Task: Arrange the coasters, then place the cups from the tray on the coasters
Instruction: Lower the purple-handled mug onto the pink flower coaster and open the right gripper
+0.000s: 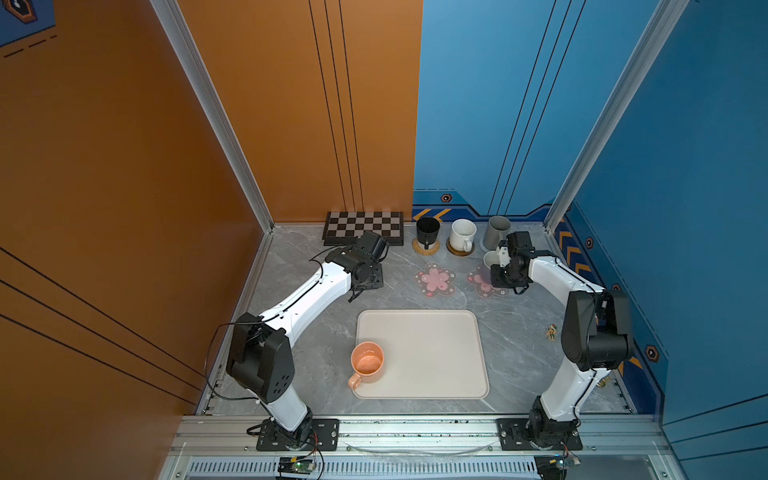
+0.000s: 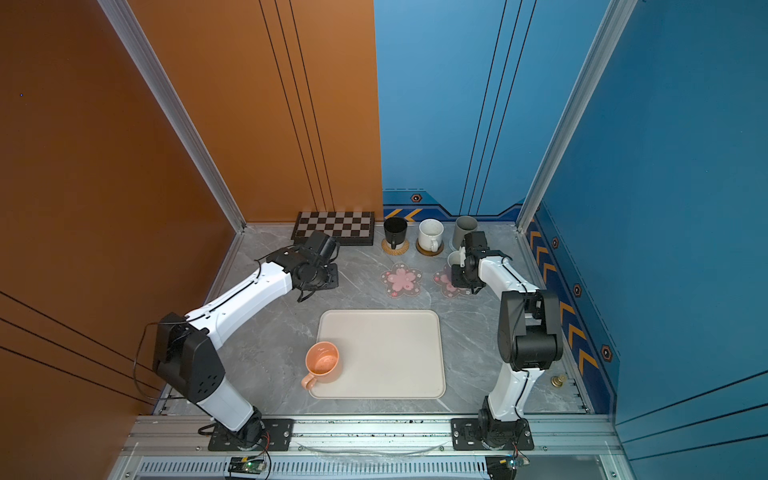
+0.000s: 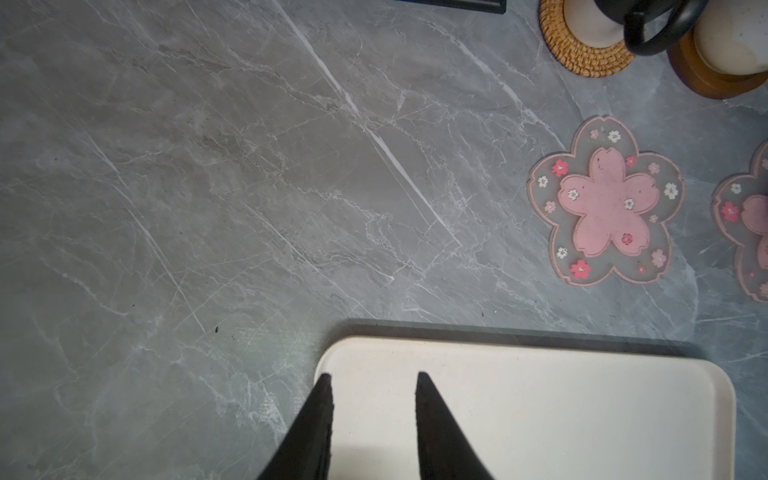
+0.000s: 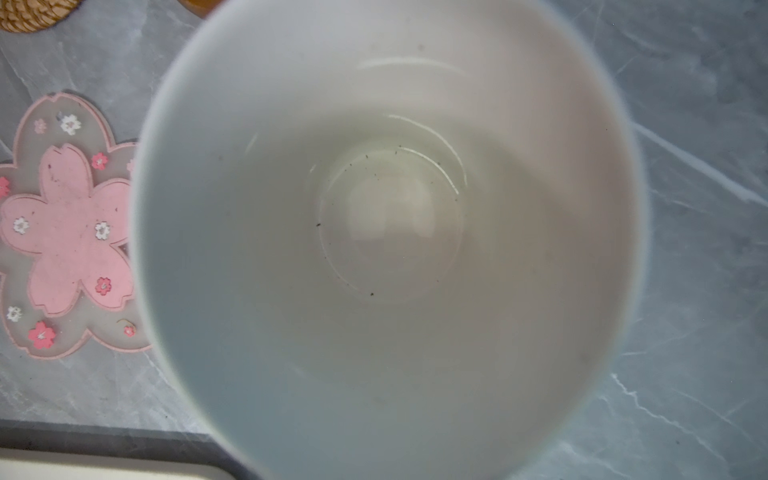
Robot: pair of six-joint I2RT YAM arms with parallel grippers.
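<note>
My right gripper (image 1: 500,266) is shut on the lavender cup (image 4: 386,232), whose white inside fills the right wrist view, above the right pink blossom coaster (image 1: 484,286). The other pink coaster (image 1: 435,279) lies bare. In the back row the black cup (image 1: 427,230) stands on the rattan coaster (image 1: 426,248), the white speckled cup (image 1: 462,235) on the brown coaster (image 1: 459,250), and the grey cup (image 1: 496,230) on the grey-blue coaster (image 1: 484,244). The peach cup (image 1: 367,362) stands on the tray (image 1: 432,353). My left gripper (image 3: 374,376) is open and empty over the tray's corner (image 3: 540,395).
A chessboard (image 1: 363,227) lies flat at the back wall, behind my left wrist. A small figurine (image 1: 552,331) sits on the table right of the tray, beside the right arm. Walls close in the table at the back and on both sides.
</note>
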